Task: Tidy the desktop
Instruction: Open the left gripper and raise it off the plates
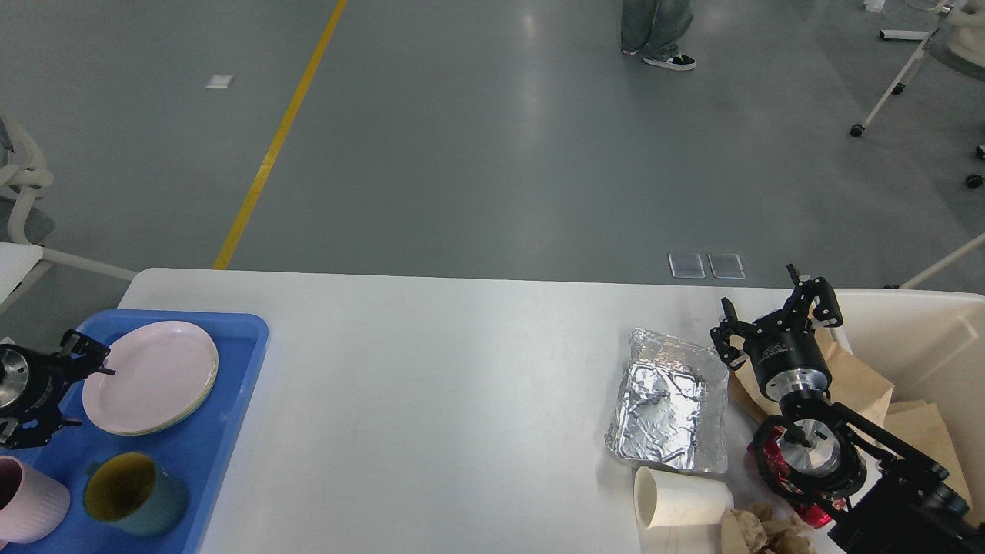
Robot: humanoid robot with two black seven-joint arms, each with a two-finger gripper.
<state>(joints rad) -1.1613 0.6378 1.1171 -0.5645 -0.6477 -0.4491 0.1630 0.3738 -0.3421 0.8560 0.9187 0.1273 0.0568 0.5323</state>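
Clutter: foil tray [671, 405], paper cup [677, 498] on its side and crumpled paper [762, 531] crowd my right gripper [777, 319], fingers spread, empty.
Room: desktop [431, 400] bare mid-span, spans the view.
Tray: blue tray [202, 454] at left edge holds stacked plates [150, 377], two mugs.
Left gripper [73, 385]: fingers apart, empty, just beside plates.
Bin [923, 346]: brown paper inside.

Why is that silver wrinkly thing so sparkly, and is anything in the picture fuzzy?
Head view: the crumpled foil tray bounces overhead light off its wrinkles, so it glitters; the desktop shows only a soft sheen; the grey floor carries pale light streaks; nothing looks blurred.
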